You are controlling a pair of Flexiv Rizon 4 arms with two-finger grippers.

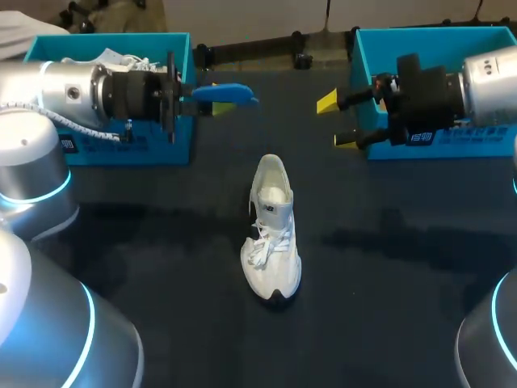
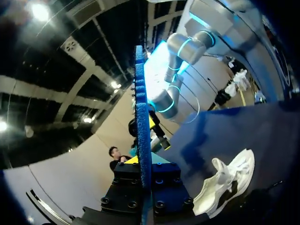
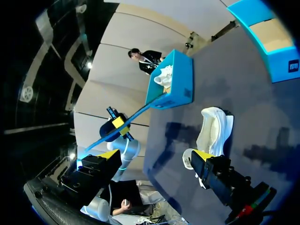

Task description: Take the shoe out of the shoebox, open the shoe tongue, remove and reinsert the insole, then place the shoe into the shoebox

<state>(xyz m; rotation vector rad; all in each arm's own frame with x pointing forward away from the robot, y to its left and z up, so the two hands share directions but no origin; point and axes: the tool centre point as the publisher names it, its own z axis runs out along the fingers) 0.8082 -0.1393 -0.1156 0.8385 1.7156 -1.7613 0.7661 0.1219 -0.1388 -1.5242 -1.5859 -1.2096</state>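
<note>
Blue insole (image 1: 234, 94) is clamped in the left claw (image 1: 210, 96), probably for reinserting into the white shoe (image 1: 271, 234) standing on the dark surface (image 1: 388, 267) below, while the right claw (image 1: 338, 121) hangs spread apart.

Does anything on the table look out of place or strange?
Only the blue insole: it is outside the white shoe, pinched in the left gripper above the table. Nothing looks damaged.
</note>
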